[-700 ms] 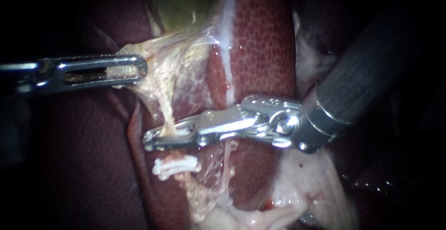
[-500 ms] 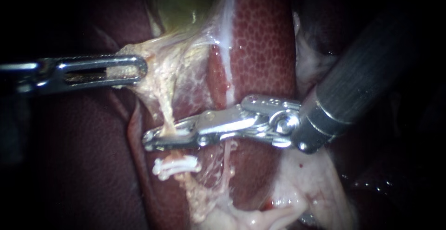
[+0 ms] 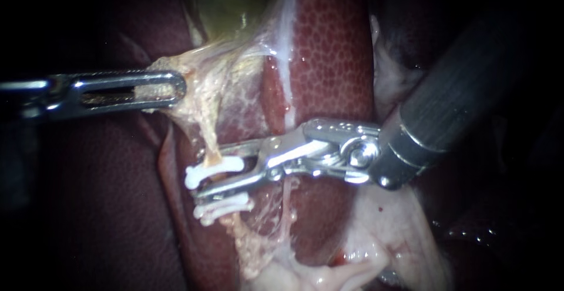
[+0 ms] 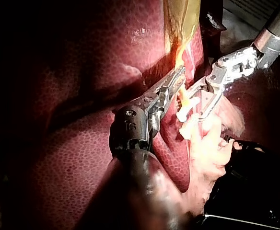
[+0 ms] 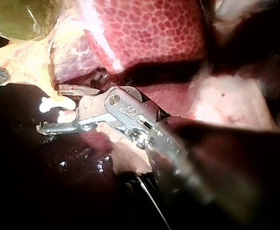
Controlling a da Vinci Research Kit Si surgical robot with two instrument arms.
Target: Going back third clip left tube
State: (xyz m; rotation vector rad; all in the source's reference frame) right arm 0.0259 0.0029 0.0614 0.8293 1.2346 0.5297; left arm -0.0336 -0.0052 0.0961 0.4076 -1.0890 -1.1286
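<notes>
Left instrument enters from the left, shaft near level, jaws clamped flat on pale tissue from both sides. Right instrument comes in from upper right, dark shaft angled down, wrist bent so its jaws point left. Those jaws stand in a narrow V with a clear gap, lower one angled down. Tips not touching, left's above right's.

My left instrument reaches out over the mottled red liver, jaws clamped on a strand of yellowish tissue that hangs off the gallbladder ahead. Just beside it, my right instrument has its jaws apart, a white clip sits between them, and pale tissue lies underneath.
</notes>
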